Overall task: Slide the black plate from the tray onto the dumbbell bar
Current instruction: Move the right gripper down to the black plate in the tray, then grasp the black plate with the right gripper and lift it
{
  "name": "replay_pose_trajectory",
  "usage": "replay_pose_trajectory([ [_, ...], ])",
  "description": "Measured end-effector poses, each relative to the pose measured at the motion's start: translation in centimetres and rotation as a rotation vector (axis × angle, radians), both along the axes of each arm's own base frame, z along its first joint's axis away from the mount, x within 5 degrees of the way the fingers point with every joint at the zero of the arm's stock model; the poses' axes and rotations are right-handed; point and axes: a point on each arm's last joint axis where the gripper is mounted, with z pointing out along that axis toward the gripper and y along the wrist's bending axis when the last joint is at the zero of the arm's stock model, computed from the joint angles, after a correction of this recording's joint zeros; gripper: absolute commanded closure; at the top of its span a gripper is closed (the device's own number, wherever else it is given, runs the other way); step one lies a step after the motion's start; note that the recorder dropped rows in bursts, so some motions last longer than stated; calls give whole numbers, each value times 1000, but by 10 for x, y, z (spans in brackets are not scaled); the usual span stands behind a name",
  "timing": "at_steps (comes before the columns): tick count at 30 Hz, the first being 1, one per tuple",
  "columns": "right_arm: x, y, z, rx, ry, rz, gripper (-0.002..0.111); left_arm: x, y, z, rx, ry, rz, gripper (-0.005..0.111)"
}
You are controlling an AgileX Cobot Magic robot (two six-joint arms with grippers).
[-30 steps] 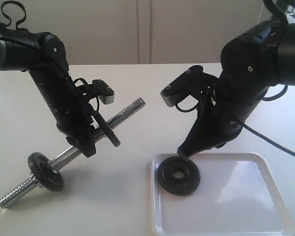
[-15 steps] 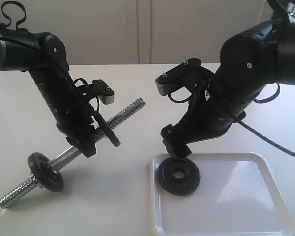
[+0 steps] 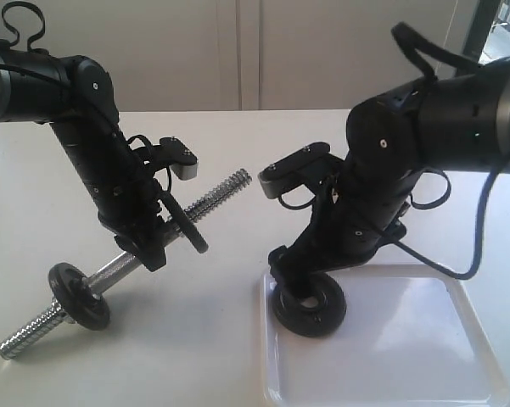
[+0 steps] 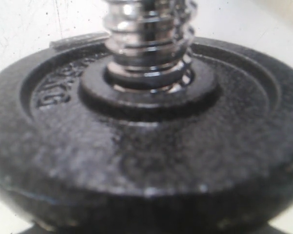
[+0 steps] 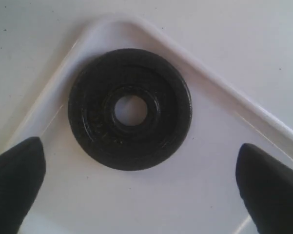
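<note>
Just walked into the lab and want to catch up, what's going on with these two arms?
The left gripper holds the dumbbell bar tilted, its lower end on the table, with one weight disc already on it. The right gripper hangs open over the black plate, which lies flat in a corner of the tray, not yet gripped.

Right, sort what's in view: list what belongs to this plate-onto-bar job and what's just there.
Belongs to the job:
- black plate, lying flat in a corner of the tray
- dumbbell bar, held tilted by the left gripper
- right gripper, open over the plate

Just there:
- disc already on the bar
- white table
</note>
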Motion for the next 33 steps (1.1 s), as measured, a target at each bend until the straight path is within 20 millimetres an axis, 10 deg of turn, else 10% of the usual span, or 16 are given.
replay_pose_trajectory([
  [33,21,17,-65,-47,108,26,3,0,0,0,-1,-2,-2,107],
])
